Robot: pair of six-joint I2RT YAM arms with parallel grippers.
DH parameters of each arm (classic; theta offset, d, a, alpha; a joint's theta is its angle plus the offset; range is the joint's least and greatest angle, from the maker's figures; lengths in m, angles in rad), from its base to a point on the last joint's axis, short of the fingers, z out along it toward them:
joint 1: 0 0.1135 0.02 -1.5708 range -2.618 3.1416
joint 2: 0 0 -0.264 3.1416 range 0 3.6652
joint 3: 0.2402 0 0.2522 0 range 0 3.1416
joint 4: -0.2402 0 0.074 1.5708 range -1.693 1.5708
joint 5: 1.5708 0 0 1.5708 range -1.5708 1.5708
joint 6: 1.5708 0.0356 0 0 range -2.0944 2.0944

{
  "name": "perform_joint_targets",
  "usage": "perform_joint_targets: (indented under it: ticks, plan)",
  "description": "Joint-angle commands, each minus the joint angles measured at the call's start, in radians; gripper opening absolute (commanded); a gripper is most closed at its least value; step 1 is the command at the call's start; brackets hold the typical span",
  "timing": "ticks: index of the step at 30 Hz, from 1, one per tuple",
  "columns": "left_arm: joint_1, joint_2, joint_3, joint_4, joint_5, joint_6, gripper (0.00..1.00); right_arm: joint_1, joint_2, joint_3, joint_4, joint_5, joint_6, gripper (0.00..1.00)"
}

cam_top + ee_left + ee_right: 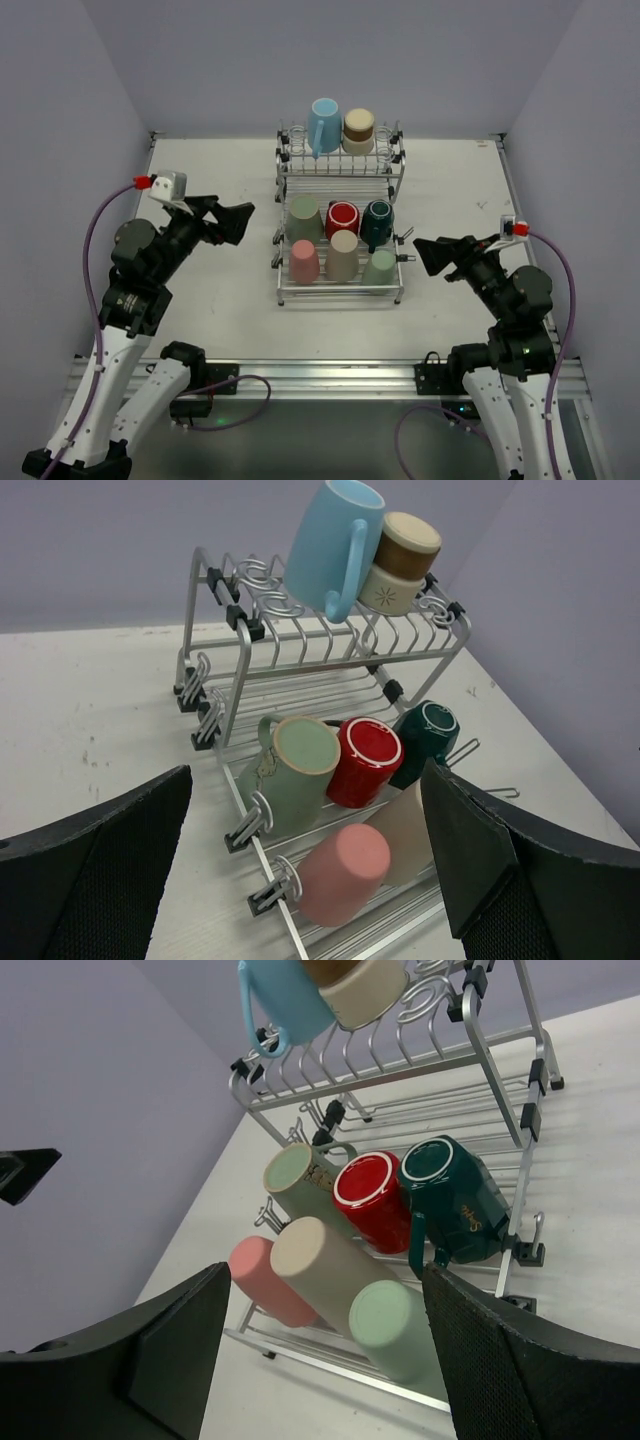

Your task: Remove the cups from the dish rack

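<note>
The chrome dish rack [340,296] stands mid-table. Its upper shelf holds a light blue mug [323,125] and a tan-brown cup [358,130]. The lower tray holds sage green [303,217], red [342,218] and dark teal [377,222] mugs behind pink [304,261], beige [343,256] and mint green [380,267] cups. My left gripper [235,222] is open and empty, left of the rack, facing the sage green mug. My right gripper [432,255] is open and empty, right of the rack, facing the mint green cup [395,1325].
The white table [210,300] is walled by purple-grey panels on three sides. Small wire hooks [262,815] stick out from the rack's left side. The dark teal mug's handle [415,1245] points toward the front of the rack.
</note>
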Motion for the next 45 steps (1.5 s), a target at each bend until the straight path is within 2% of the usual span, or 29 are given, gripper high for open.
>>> perform_joint_targets:
  ticks: [1, 4, 8, 10, 12, 13, 14, 16, 20, 24, 26, 32, 40, 45]
  plan:
    - [0.002, 0.018, 0.048, 0.015, 0.064, -0.029, 1.00, 0.002, -0.007, 0.016, -0.016, -0.045, -0.006, 0.79]
    - [0.002, 0.053, 0.081, 0.074, 0.096, -0.060, 1.00, 0.002, 0.000, 0.004, 0.018, -0.069, 0.026, 0.79]
    - [0.002, 0.162, 0.131, 0.232, 0.165, -0.147, 1.00, 0.003, 0.034, -0.014, 0.098, -0.135, 0.077, 0.78]
    - [0.002, 0.214, 0.182, 0.246, 0.181, -0.169, 1.00, 0.002, 0.050, -0.025, 0.116, -0.147, 0.091, 0.78]
    - [0.000, 0.297, 0.214, 0.265, 0.202, -0.187, 0.94, 0.002, 0.056, -0.039, 0.129, -0.155, 0.100, 0.77]
    - [-0.009, 0.352, 0.248, 0.277, 0.210, -0.194, 0.79, 0.002, 0.060, -0.043, 0.141, -0.167, 0.105, 0.77]
    - [-0.015, 0.377, 0.268, 0.280, 0.211, -0.198, 0.71, 0.002, 0.062, -0.056, 0.148, -0.175, 0.108, 0.77]
    - [-0.042, 0.455, 0.339, 0.280, 0.201, -0.195, 0.62, 0.002, 0.063, -0.066, 0.168, -0.186, 0.117, 0.77]
    - [-0.113, 0.563, 0.467, 0.216, 0.043, -0.096, 0.62, 0.002, 0.063, -0.076, 0.176, -0.189, 0.118, 0.76]
    - [-0.161, 0.655, 0.551, 0.161, 0.023, -0.024, 0.61, 0.003, 0.057, -0.074, 0.173, -0.192, 0.108, 0.76]
    - [-0.228, 0.681, 0.567, 0.127, -0.111, 0.053, 0.60, 0.002, 0.057, -0.077, 0.170, -0.192, 0.102, 0.76]
    - [-0.309, 0.788, 0.639, 0.079, -0.288, 0.182, 0.60, 0.003, 0.060, -0.080, 0.170, -0.200, 0.097, 0.75]
    - [-0.336, 0.957, 0.751, 0.029, -0.422, 0.286, 0.57, 0.003, 0.057, -0.083, 0.156, -0.192, 0.082, 0.75]
    - [-0.336, 1.011, 0.765, 0.030, -0.419, 0.291, 0.53, 0.003, 0.059, -0.083, 0.145, -0.190, 0.074, 0.75]
